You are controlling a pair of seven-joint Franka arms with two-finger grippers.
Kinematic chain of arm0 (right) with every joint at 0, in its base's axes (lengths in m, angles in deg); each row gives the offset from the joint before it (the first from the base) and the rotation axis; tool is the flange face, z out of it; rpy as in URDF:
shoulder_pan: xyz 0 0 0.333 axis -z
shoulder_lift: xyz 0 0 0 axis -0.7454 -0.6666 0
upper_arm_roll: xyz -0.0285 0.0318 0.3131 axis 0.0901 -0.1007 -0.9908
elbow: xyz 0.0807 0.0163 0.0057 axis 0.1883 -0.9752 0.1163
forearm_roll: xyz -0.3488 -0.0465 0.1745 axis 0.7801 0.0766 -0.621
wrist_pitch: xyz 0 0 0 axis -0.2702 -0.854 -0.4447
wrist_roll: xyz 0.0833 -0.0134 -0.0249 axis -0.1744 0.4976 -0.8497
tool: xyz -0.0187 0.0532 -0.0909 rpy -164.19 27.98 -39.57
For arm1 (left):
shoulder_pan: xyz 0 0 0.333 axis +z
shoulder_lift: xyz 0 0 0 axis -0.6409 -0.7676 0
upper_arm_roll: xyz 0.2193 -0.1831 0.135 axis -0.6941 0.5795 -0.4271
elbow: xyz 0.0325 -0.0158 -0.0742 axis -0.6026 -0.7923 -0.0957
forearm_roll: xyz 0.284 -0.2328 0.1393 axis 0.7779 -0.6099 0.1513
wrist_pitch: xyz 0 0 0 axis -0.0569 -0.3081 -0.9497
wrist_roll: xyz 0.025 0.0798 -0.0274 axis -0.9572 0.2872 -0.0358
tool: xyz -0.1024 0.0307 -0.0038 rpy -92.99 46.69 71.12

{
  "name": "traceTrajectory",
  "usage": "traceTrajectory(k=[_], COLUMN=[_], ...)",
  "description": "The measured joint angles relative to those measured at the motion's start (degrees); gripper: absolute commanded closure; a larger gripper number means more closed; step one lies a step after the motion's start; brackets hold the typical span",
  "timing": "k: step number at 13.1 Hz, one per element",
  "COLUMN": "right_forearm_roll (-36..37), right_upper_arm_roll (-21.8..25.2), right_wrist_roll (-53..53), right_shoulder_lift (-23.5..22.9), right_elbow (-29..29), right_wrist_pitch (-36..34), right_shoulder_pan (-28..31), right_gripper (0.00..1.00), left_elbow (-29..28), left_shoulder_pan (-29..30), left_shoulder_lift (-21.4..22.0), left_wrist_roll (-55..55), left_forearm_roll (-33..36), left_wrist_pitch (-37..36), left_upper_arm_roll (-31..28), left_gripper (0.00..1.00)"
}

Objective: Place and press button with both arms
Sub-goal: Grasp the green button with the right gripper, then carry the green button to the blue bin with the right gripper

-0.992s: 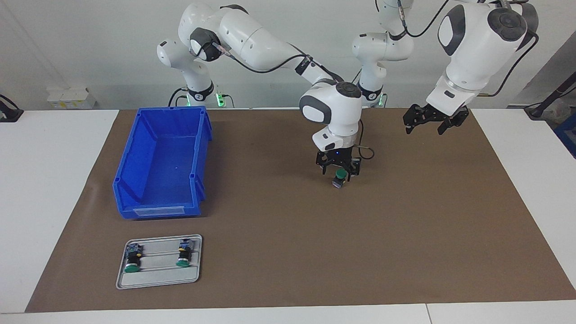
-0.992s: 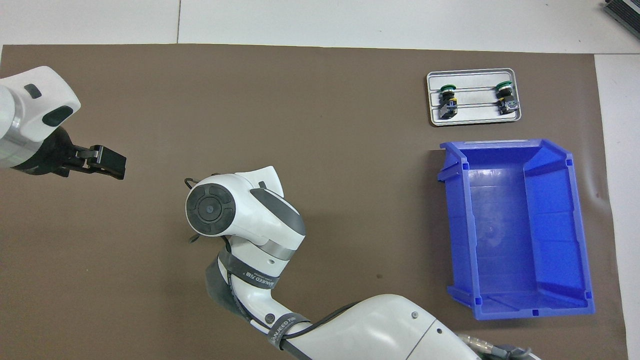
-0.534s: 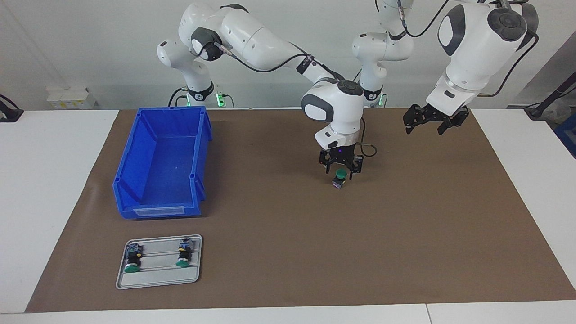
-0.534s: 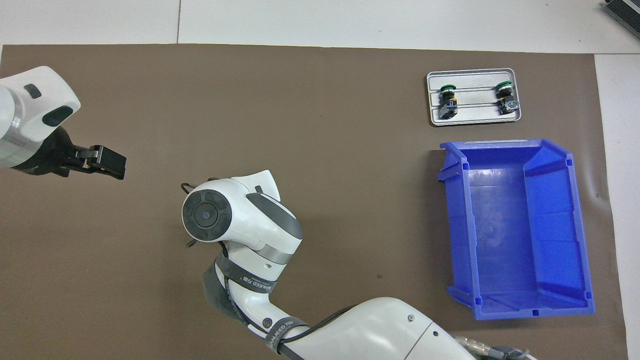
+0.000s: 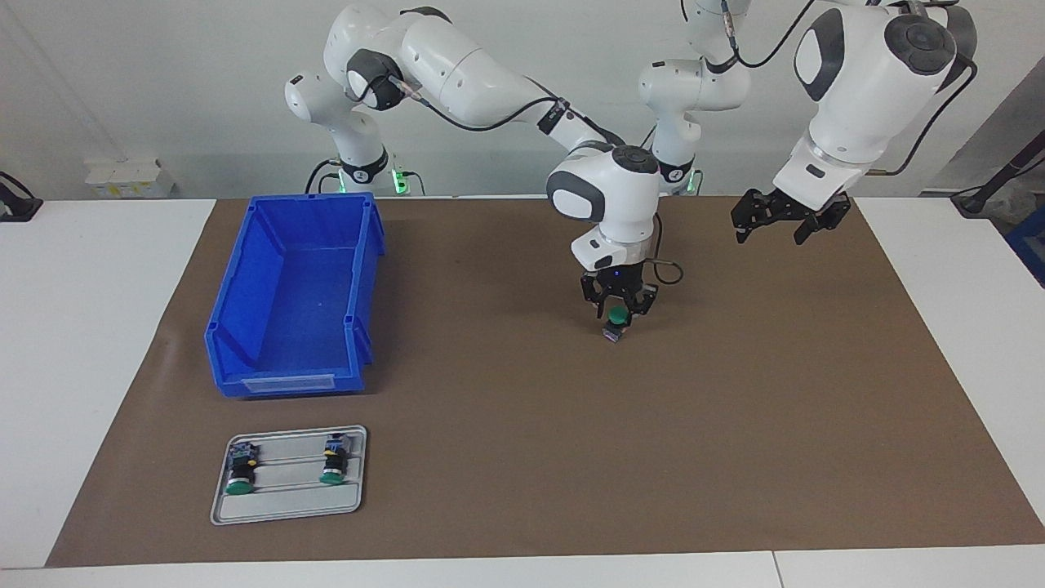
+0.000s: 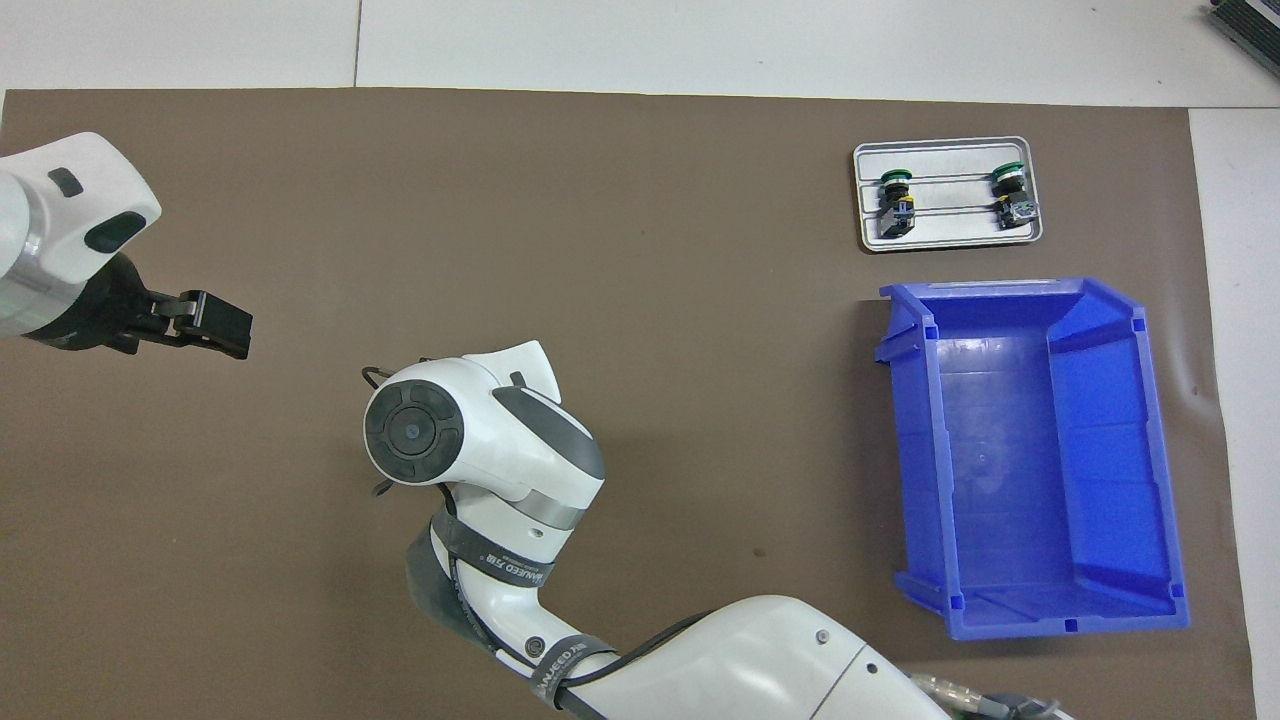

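A green-capped button (image 5: 615, 323) stands upright on the brown mat (image 5: 735, 425) near the table's middle, grey-blue block down. My right gripper (image 5: 618, 309) hangs just over it, open, with a finger on each side of the green cap. In the overhead view the right arm's wrist (image 6: 470, 440) hides both the button and the gripper. My left gripper (image 5: 774, 229) waits open and empty in the air over the mat toward the left arm's end of the table. It also shows in the overhead view (image 6: 215, 325).
A blue bin (image 5: 245, 327) stands open on the mat toward the right arm's end. Farther from the robots than the bin, a grey tray (image 5: 286, 506) holds two more green-capped buttons (image 5: 239, 474) (image 5: 332, 462), lying on their sides.
My right gripper has begun to close around the button, which stays standing on the mat. The left arm has not moved.
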Motion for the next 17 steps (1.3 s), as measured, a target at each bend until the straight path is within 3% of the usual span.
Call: traceTrajectory(k=[1, 9, 11, 13, 17], right_forearm_roll=[0.0, 0.0, 0.0, -0.3, -5.0], right_upper_arm_roll=[0.0, 0.3, 0.3, 0.2, 0.2], right_wrist_roll=[0.0, 1.4, 1.4, 0.4, -11.8], right_shoulder_lift=[0.0, 3.1, 7.7, 14.9, 28.7], right_elbow=[0.0, -0.1, -2.9, -9.7, -22.8], right_wrist_pitch=[0.0, -2.2, -3.8, -4.2, -6.0], right_shoulder_pan=[0.0, 1.0, 3.7, 7.8, 16.0], right_gripper=[0.98, 1.00, 1.00, 1.00, 1.00], left_elbow=[0.0, 0.0, 0.0, 0.0, 0.0], left_shoulder_pan=[0.0, 0.0, 0.0, 0.0, 0.0], left_shoulder_lift=[0.0, 0.0, 0.0, 0.0, 0.0], left_wrist_roll=[0.0, 0.0, 0.0, 0.0, 0.0], left_forearm_roll=[0.0, 0.0, 0.0, 0.0, 0.0], left_wrist_pitch=[0.0, 0.0, 0.0, 0.0, 0.0], left_upper_arm_roll=[0.0, 0.0, 0.0, 0.0, 0.0], left_gripper=[0.00, 0.00, 0.00, 0.00, 0.00])
